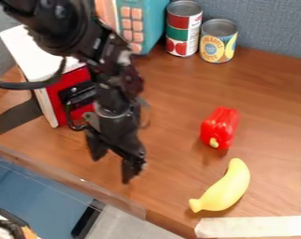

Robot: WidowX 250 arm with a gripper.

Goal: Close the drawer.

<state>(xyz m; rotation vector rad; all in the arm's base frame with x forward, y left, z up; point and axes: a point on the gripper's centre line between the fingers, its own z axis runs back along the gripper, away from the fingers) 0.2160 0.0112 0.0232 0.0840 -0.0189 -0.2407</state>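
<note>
In the camera view, a black two-finger gripper (113, 162) hangs above the wooden table (165, 135) near its front edge, its fingers spread apart with nothing between them. The red drawer (72, 78), set in a white-topped cabinet (37, 51), stands up and to the left of the fingertips, partly hidden by the arm; how far it is pulled out, one cannot tell. To the right of the fingers lie a red toy pepper (219, 125) and, lower, a yellow toy banana (225, 189). Well behind them stand two cans (218, 42).
</note>
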